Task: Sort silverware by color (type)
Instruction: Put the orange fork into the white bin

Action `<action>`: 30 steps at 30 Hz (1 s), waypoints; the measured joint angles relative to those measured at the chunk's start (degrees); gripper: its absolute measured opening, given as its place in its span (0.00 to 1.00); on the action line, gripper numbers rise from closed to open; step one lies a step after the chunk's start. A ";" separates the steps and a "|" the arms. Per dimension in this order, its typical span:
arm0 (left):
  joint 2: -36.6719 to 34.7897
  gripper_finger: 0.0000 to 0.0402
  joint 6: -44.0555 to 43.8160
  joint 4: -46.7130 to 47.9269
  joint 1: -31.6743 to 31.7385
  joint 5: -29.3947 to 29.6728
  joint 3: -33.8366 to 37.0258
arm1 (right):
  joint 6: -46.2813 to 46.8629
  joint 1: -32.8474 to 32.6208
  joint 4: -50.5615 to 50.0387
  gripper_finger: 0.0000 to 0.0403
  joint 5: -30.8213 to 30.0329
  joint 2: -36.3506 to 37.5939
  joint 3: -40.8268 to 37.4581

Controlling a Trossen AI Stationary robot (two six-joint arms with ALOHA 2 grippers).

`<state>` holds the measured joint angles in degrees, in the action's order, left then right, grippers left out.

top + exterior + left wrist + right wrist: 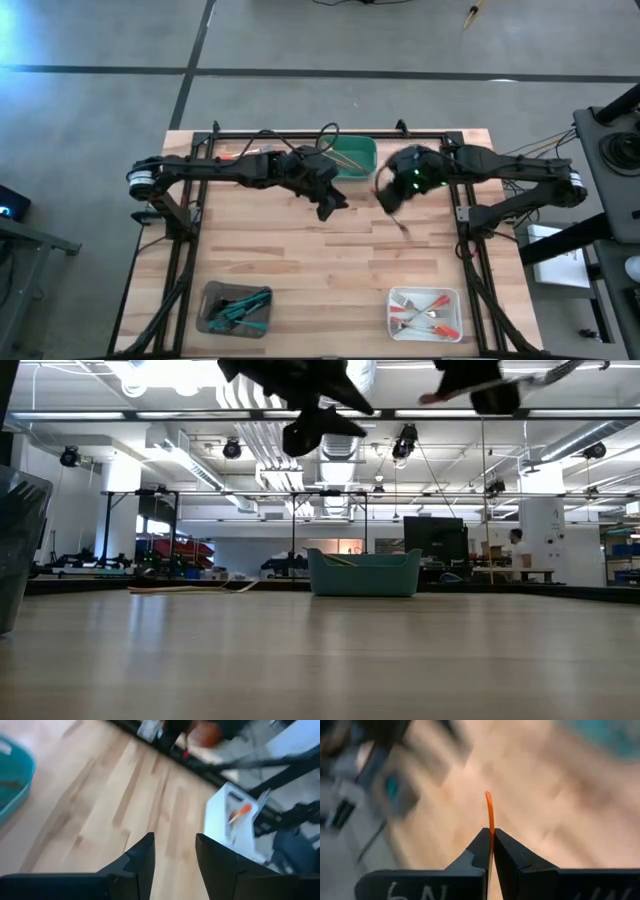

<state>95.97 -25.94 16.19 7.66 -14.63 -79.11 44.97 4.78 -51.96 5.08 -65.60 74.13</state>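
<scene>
Right claw (491, 845): closed on a thin red-orange-handled utensil (490, 812), the handle pinched between the two fingers and standing out past their tips; whether it was a fork or a spoon could not be told.
Right claw position: held above the bench (300, 250) toward its far side, just right of the green tray (352, 158), in the high view (392, 195).
Left claw (174, 852): open, with a clear gap between the fingers and nothing in it.
Left claw position: raised over the bench just left of centre (328, 205), near the green tray and close to the right claw without touching it.
Green tray: at the far middle of the bench, with a thin gold-looking piece (348, 160) lying in it.
Grey tray (209, 298): at the near left corner, holding teal-handled silverware (240, 308).
White tray (395, 300): at the near right corner, holding red-orange-handled silverware (430, 318) with metal heads.
Low view: both arms came in from above; the green tray (364, 574) stood far back on the bench.
</scene>
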 joint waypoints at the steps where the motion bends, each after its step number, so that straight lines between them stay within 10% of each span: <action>1: 0.00 0.31 0.38 1.65 0.00 0.00 0.00 | 0.10 -1.35 -1.92 0.02 3.12 0.25 0.33; 8: 0.00 0.31 1.04 7.62 -0.15 0.37 0.00 | 8.50 -18.69 -14.18 0.02 8.40 1.41 0.18; 15: 0.00 0.31 1.03 8.24 -0.50 0.38 0.02 | 12.13 -36.58 -12.09 0.02 0.24 -2.34 -2.92; 30: 0.00 0.31 -3.60 8.63 -0.66 0.42 0.01 | 7.75 -44.77 13.23 0.02 1.37 -9.93 -14.03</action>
<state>95.96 -29.54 24.82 7.00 -14.21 -79.10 52.72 -39.99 -38.73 6.46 -75.52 60.10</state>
